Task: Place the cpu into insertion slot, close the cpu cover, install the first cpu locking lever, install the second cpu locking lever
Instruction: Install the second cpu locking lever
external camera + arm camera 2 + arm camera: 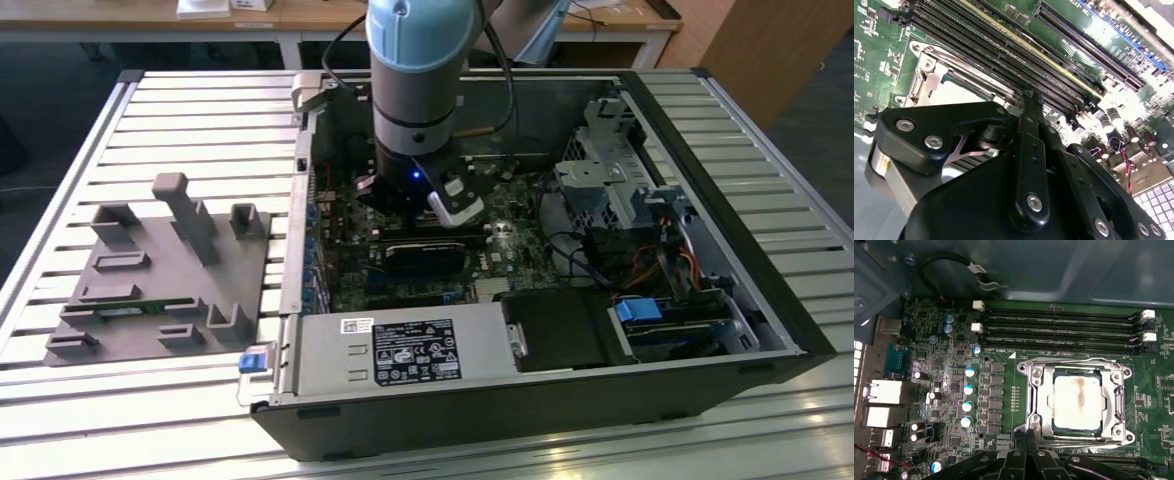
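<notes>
In the exterior view your arm reaches down into the open computer case (pixel 721 330), which lies on the slatted worktop (pixel 160 130) toward its far right corner; the claw (pixel 424 205) sits low over the motherboard.

In the second wrist view the claw (pixel 1030 102) has its fingers pressed together, clenched on nothing you can make out, with the tips just beside the memory slots (pixel 1004 55) and the edge of the cpu cover (pixel 934 75).

In the first wrist view the cpu (pixel 1076 402) already sits in the insertion slot (pixel 1054 426), and the cpu cover (pixel 1077 365) lies closed around it. By my reading you are at the locking-lever step; it calls for a firm, controlled push at the socket's edge.
</notes>
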`<state>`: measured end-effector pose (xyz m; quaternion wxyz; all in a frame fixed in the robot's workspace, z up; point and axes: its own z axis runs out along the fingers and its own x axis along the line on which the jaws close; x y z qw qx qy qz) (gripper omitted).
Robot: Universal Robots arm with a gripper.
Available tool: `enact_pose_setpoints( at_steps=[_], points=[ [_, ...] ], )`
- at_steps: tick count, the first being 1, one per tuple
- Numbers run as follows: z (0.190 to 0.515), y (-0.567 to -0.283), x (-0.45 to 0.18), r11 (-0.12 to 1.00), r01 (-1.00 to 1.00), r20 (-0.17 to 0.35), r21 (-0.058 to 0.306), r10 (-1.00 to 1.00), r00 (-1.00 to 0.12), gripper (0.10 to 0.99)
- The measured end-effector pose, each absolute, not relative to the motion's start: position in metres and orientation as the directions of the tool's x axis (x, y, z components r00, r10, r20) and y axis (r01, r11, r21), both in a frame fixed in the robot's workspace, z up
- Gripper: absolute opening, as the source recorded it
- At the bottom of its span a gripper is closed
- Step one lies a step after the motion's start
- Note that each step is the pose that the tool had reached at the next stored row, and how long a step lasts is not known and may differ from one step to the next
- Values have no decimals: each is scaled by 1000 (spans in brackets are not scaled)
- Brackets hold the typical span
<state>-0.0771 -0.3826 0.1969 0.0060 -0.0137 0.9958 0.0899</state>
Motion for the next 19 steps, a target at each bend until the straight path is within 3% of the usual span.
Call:
enact_pose_setpoints(
  at_steps=[19],
  points=[
    [196, -382, -82, 980, -28, -15, 196, -26, -1000, 106]
  ],
)
